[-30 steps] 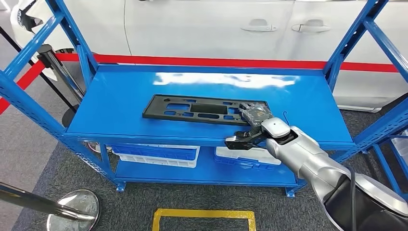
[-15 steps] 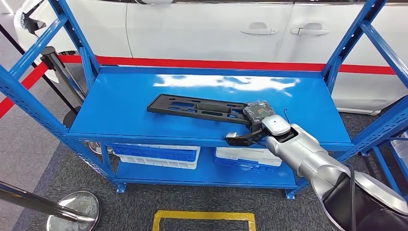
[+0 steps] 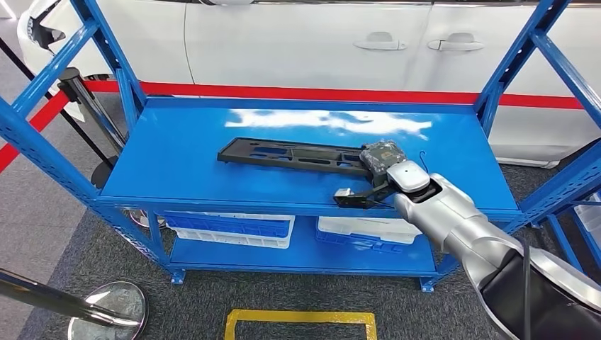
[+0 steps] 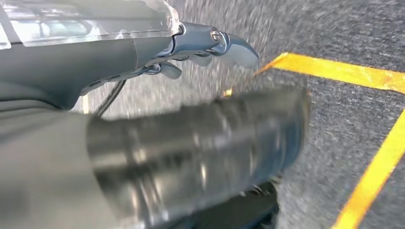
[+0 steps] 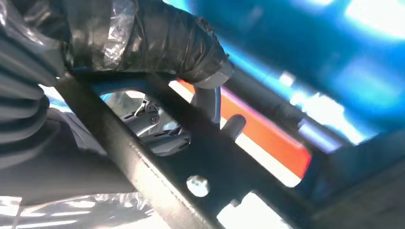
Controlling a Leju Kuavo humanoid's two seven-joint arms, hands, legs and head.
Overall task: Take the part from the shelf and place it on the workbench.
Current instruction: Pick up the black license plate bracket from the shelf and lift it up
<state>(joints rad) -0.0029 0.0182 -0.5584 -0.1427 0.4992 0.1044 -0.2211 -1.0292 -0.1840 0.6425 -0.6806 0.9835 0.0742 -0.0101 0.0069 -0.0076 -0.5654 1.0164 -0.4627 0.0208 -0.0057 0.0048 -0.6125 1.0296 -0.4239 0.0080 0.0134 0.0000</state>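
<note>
Right hand point(image 3: 379, 170) clamped on the black part's point(image 3: 294, 154) end above blue shelf point(image 3: 177, 152); left hand empty.

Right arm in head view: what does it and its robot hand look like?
The right arm has a silver, rounded shell that goes black near the shoulder, with a thin black cable along it. A white rounded cap sits at the wrist. The right robot hand has dark fingers and a clear plastic wrap.
</note>
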